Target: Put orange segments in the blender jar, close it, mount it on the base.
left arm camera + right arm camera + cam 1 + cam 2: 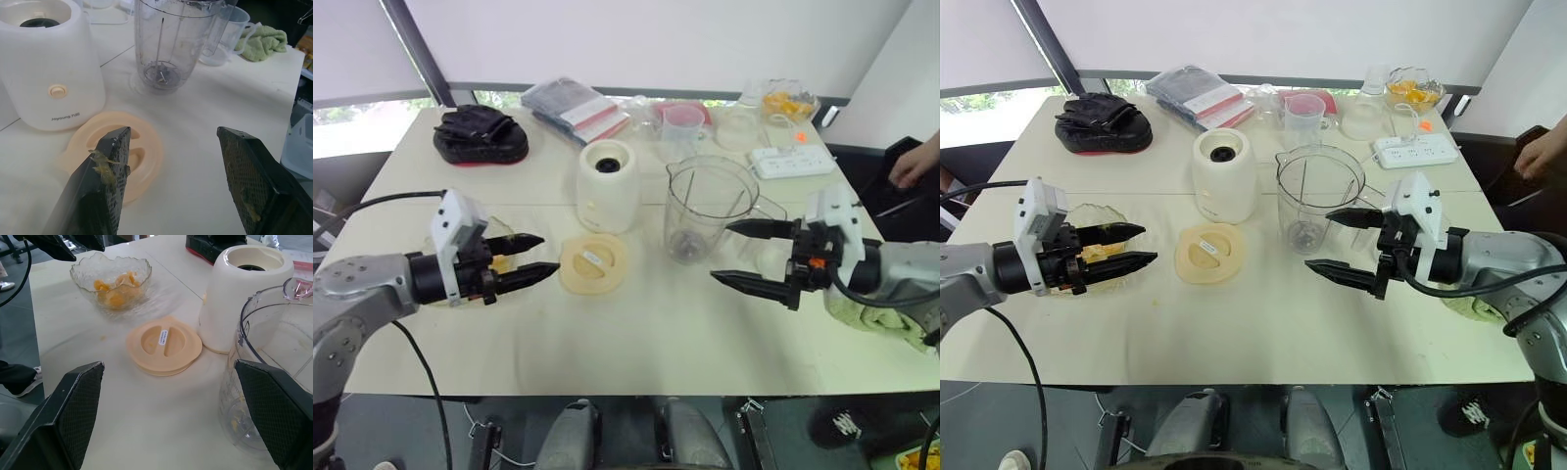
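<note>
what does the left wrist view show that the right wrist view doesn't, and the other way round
Left wrist view, not the right: the green towel, a clear measuring cup, the round button on the base, and orange pulp on a finger of the open left gripper.
Right wrist view, not the left: the glass bowl holding orange segments.
Both: the peach lid lying flat beside the base, and the uncovered blender jar standing off the base.

one jar [710, 208], one lid [593, 262], one base [608, 186]
</note>
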You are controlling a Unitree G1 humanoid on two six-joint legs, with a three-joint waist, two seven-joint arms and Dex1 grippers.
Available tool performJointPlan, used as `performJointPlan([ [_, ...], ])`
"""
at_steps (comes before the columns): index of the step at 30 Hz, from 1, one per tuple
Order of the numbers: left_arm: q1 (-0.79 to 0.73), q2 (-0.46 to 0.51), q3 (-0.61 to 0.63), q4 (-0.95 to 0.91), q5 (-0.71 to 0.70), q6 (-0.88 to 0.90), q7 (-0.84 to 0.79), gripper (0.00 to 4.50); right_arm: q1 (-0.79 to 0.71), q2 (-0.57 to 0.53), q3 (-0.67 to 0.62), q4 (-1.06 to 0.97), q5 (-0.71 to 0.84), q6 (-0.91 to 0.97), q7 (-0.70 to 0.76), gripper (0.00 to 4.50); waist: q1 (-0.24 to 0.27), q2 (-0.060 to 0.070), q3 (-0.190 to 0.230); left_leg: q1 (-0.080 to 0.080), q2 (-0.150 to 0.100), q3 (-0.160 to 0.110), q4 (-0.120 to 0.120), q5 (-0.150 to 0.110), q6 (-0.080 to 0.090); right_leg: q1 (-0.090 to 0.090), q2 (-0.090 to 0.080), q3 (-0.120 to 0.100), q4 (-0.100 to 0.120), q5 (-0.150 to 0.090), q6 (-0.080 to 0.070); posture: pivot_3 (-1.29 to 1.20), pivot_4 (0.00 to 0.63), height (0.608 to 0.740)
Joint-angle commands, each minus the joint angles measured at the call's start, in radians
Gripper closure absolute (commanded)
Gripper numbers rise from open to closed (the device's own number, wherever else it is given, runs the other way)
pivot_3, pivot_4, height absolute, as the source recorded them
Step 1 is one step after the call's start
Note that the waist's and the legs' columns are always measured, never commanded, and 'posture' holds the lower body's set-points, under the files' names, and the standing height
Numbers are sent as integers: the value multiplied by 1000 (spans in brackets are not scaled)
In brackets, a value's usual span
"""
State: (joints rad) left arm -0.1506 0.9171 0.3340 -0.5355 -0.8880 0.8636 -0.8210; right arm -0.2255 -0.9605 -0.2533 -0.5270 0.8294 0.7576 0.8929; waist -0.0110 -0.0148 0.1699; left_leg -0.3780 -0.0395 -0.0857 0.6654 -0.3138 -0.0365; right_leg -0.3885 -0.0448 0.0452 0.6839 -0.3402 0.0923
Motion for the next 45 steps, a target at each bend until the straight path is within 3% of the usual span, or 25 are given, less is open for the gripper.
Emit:
performJointPlan([
  [1, 29, -10, -5, -51, 8, -31, 4, 1596, -24, -7, -17, -22, 12, -2, -1, 0, -1, 0, 0, 0, 0, 0, 0, 0, 0, 0, 0, 0, 0, 0, 0, 0, 150, 740],
  [10, 130, -53, -4, -40, 64, -127, -32, 1596, -35, 1, 1, -24, 9, 1, -15, 0, 0, 0, 0, 0, 0, 0, 0, 0, 0, 0, 0, 0, 0, 0, 0, 0, 150, 740],
  [28, 169, -8, 66, 40, 90, -182, -118, 1596, -47, 16, 26, -23, 11, -3, -24, 0, 0, 0, 0, 0, 0, 0, 0, 0, 0, 0, 0, 0, -1, 0, 0, 0, 150, 740],
  [33, 63, 81, 52, 152, 148, -195, -150, 1596, -51, 33, 48, -19, 0, -14, -30, 0, 2, -1, 1, 0, 0, 0, 0, 0, 0, 0, 0, 0, -1, 0, 0, 0, 150, 740],
  [36, -49, 186, -8, 299, 238, -241, -227, 1596, -56, 54, 64, -20, -11, -21, -38, 0, 1, 0, 1, 0, 0, 0, 0, 0, 0, 0, 0, -1, -1, 0, 0, 0, 150, 740],
  [42, -289, 302, -244, 606, 479, -431, -416, 1596, -42, 101, 86, -34, -38, -42, -65, 0, -3, 1, 2, -3, 0, 0, -1, 0, 0, -3, 0, -1, -1, 0, 0, 0, 150, 740],
  [45, -443, 280, -395, 810, 648, -565, -493, 1596, -31, 127, 99, -44, -51, -53, -83, 0, -3, 1, 2, -8, 0, 0, -1, 0, 0, -9, 0, -2, 0, 0, 0, 0, 150, 740],
])
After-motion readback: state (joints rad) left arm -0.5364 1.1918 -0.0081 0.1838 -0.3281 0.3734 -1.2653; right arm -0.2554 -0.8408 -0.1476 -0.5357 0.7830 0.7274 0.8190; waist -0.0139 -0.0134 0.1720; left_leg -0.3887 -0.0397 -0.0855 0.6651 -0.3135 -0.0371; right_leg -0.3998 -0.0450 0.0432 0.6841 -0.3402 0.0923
